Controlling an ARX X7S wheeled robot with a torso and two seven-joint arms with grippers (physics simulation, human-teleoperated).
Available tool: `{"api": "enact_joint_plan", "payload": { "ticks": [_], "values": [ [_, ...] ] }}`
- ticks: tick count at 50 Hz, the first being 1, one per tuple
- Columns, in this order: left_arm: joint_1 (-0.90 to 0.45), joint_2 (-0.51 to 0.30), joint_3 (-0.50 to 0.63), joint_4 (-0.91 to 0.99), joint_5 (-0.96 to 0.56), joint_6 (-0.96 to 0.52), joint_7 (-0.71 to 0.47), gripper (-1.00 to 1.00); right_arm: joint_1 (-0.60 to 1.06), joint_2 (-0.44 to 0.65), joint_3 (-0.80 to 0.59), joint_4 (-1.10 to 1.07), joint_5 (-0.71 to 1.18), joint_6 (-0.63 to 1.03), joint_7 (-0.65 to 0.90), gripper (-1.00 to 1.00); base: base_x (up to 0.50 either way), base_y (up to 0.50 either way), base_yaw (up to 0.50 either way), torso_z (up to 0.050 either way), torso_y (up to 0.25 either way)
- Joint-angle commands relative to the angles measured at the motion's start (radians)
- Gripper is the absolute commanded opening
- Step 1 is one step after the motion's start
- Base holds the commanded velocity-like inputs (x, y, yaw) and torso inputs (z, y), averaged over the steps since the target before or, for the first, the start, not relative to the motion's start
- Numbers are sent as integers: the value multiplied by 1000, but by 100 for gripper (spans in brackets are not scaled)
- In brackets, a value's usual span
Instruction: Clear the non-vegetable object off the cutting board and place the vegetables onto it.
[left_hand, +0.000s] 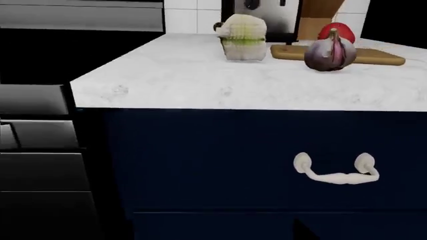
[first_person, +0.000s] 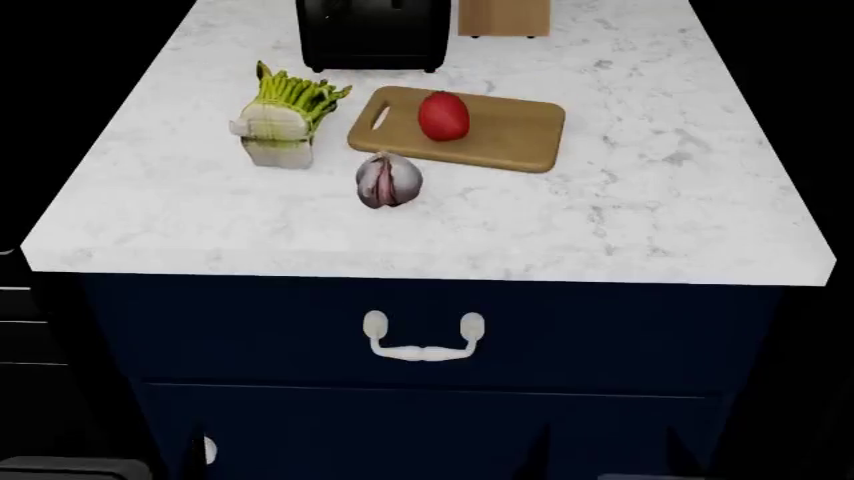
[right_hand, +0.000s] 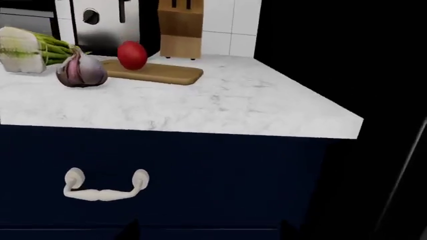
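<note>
Fruit (first_person: 443, 115) on unmarked cutting board (first_person: 514, 135)

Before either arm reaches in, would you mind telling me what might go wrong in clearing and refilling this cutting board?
1. The red fruit is round and glossy; it may roll off the cutting board across the counter.
2. The garlic bulb lies close to the board's edge, so a reach for the fruit may knock it.
3. The asparagus bundle lies close to the black appliance, leaving little room.
</note>
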Motion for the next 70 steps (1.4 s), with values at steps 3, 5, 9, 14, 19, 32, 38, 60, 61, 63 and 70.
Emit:
{"api": "enact_joint_plan", "payload": {
  "ticks": [3, 5, 9, 14, 19, 32, 38, 60, 61, 63, 70],
  "values": [
    [-78, -55, -31, 275, -133, -353, 10, 100, 118, 61, 8, -284, 11, 418, 15, 100, 0, 0, 0, 0, 0],
    [-97, -69, -32, 315, -143, -389, 9, 100, 166, 93, -19, -312, -5, 541, 18, 100, 0, 0, 0, 0, 0],
    [-127, -82, -47, 350, -165, -448, 3, 100, 238, 103, 14, -352, 16, 630, 1, 100, 0, 0, 0, 0, 0],
    [-442, -139, -162, 441, -275, -780, -13, 100, 616, 151, 110, -471, 234, 1128, -49, 100, 0, 0, 0, 0, 0],
    [-610, -172, -135, 388, -266, -804, -11, 100, 899, 387, 156, -198, 959, 1126, 588, 100, 0, 0, 0, 0, 0],
    [-771, -198, -92, 228, -282, -825, 41, 100, 1133, 461, -2, -8, 1526, 1109, 845, 100, 0, 0, 0, 0, 0],
    [-872, -197, -66, 138, -285, -841, 58, 100, 1243, 482, -86, 75, 1492, 1095, 785, 100, 0, 0, 0, 0, 0],
    [-1027, -198, 15, 12, -295, -869, 102, 100, 1399, 515, -248, 213, 1465, 1071, 663, 100, 0, 0, 0, 0, 0],
    [-1041, -190, -5, -1, -305, -898, 98, 100, 1407, 511, -255, 217, 1466, 1070, 653, 100, 0, 0, 0, 0, 0],
    [-1072, -180, -17, -16, -317, -928, 96, 100, 1432, 509, -275, 231, 1452, 1073, 636, 100, 0, 0, 0, 0, 0],
    [-1137, -182, 12, -38, -326, -956, 107, 100, 1526, 510, -355, 297, 1373, 1069, 537, 100, 0, 0, 0, 0, 0]
  ]
}}
